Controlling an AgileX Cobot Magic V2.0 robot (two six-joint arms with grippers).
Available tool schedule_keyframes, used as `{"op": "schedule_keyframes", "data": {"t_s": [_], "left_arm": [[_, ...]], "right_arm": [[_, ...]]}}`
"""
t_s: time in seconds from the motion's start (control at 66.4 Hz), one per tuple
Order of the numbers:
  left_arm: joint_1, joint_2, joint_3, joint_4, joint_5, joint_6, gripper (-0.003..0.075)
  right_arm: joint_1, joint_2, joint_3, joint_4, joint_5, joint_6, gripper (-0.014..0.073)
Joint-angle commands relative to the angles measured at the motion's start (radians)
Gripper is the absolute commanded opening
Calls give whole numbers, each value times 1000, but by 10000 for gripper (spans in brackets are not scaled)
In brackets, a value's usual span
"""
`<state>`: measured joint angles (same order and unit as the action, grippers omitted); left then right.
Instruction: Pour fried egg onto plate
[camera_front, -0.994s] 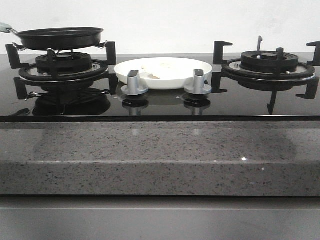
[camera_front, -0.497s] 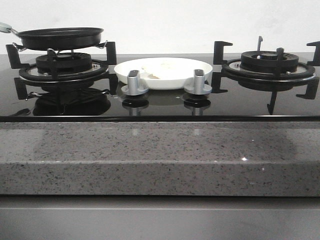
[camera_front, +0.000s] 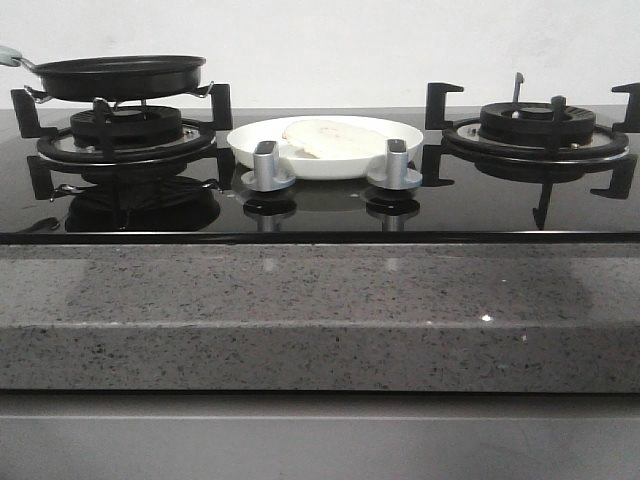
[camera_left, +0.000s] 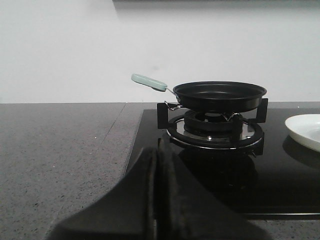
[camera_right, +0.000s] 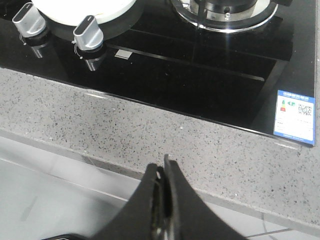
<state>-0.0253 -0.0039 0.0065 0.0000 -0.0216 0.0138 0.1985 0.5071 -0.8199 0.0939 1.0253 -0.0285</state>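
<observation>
**Egg on plate, both claws closed and clear of the hob**

From my remote station I see the speckled grey stone counter (camera_front: 320, 300) carrying a glossy black glass hob (camera_front: 330, 205). Its left burner grate (camera_front: 125, 140) bears the black round frying pan (camera_front: 120, 75), upright, with a pale green handle (camera_left: 148, 82) pointing away from the plate. The right burner grate (camera_front: 540, 130) bears nothing. Between the two burners sits the round, shallow, glossy white plate (camera_front: 405, 140), just behind two silver control knobs (camera_front: 268, 165). The flat, pale cream fried egg (camera_front: 325, 138) lies on the plate. I read my left claw (camera_left: 154, 200) as pressed shut with nothing in it, hanging over the counter edge near the pan. My right claw (camera_right: 162, 200) is likewise closed and empty, above the counter's front edge, near a small blue-and-white label (camera_right: 294, 116) on the hob corner.
</observation>
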Motion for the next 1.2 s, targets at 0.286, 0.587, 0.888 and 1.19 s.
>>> {"op": "schedule_keyframes", "data": {"t_s": [0.286, 0.587, 0.888, 1.19], "left_arm": [[2, -13, 5, -12, -69, -4, -20], [2, -13, 5, -12, -69, -4, -20], [2, -13, 5, -12, -69, -4, -20], [2, -13, 5, -12, -69, -4, -20]], "right_arm": [[-5, 7, -22, 8, -63, -6, -69], [-5, 7, -22, 8, -63, -6, -69], [-5, 7, -22, 8, -63, -6, -69], [-46, -70, 100, -36, -307, -6, -69]]}}
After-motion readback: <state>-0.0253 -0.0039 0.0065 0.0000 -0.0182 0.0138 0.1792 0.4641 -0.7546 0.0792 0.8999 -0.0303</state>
